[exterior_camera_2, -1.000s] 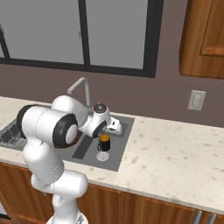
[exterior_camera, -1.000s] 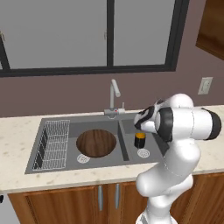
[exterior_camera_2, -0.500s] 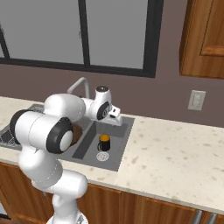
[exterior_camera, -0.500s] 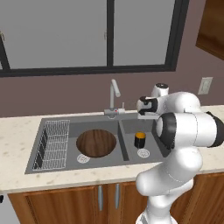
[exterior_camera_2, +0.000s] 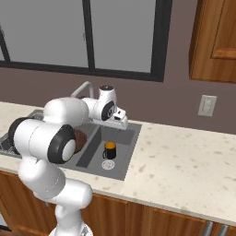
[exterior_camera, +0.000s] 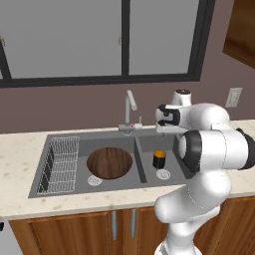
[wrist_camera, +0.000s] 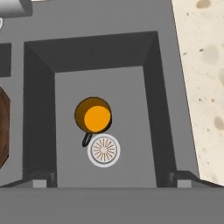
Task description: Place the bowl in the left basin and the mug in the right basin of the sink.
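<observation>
The mug [wrist_camera: 92, 115] stands in the right basin [wrist_camera: 131, 100], small, light and hard; best pinched at its rim. The claw [exterior_camera: 164, 115] is open, empty.

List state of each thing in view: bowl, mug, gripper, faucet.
Bowl: upright in the left basin, empty.
Mug: upright in the right basin, beside the drain, free of the gripper.
Gripper: open, empty, above the right basin.
Faucet: no water running.
</observation>
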### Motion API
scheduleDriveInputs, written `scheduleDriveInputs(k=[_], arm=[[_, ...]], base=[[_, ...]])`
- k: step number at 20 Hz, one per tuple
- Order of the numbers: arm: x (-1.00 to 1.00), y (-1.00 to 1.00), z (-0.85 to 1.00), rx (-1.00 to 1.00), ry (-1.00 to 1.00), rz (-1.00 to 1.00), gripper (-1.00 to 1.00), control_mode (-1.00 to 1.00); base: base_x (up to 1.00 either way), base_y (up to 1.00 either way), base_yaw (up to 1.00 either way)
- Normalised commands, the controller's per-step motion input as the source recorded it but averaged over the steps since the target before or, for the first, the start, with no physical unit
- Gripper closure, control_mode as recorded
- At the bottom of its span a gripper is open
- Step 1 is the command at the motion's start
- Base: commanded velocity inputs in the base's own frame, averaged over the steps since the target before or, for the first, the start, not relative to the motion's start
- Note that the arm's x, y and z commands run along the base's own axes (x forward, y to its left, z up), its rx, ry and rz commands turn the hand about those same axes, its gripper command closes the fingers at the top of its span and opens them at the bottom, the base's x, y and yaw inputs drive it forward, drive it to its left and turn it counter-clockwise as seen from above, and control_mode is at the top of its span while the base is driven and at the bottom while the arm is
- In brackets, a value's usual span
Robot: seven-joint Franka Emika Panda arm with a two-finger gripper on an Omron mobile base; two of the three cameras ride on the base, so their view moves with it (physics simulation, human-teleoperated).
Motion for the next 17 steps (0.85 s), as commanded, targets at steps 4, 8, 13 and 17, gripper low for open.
scheduleDriveInputs(k=[4, 8, 13, 17], arm=[[-0.65, 0.19, 0.32, 0.00, -0.10, 0.01, -1.00, -1.00], [-0.59, 0.16, 0.30, 0.00, -0.13, 0.02, -1.00, -1.00], [-0.47, 0.11, 0.18, -0.01, -0.18, 0.04, -1.00, -1.00], [-0.35, 0.02, 0.07, -0.01, -0.13, 0.00, -1.00, -1.00]], base=[[0.00, 0.00, 0.00], [0.00, 0.00, 0.00], [0.00, 0.00, 0.00], [0.00, 0.00, 0.00]])
